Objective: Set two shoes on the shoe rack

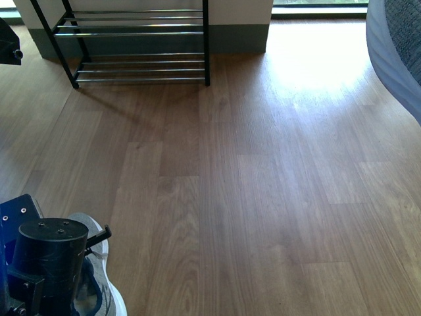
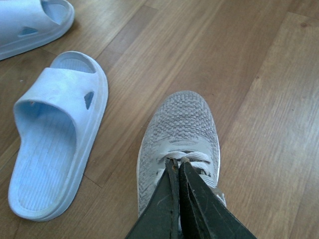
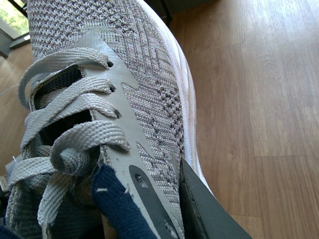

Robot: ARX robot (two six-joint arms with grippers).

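Note:
The shoe rack (image 1: 135, 33), a black frame with chrome rods, stands on the floor at the far left, against the wall. My left gripper (image 2: 178, 162) is shut on the laces and tongue of one grey sneaker (image 2: 182, 122), whose toe points away from the wrist over the wood floor. That sneaker (image 1: 99, 289) shows under the left arm at the front view's lower left corner. My right gripper (image 3: 169, 191) is shut on the side wall of the other grey sneaker (image 3: 144, 99). One finger (image 3: 204, 206) lies outside against its white sole and the other is hidden inside.
Two light blue slide sandals (image 2: 52, 137) (image 2: 30, 20) lie on the floor beside the left sneaker. A grey and white curved shape (image 1: 398, 52) fills the front view's upper right corner. Wood floor (image 1: 250, 184) stretches up to the rack.

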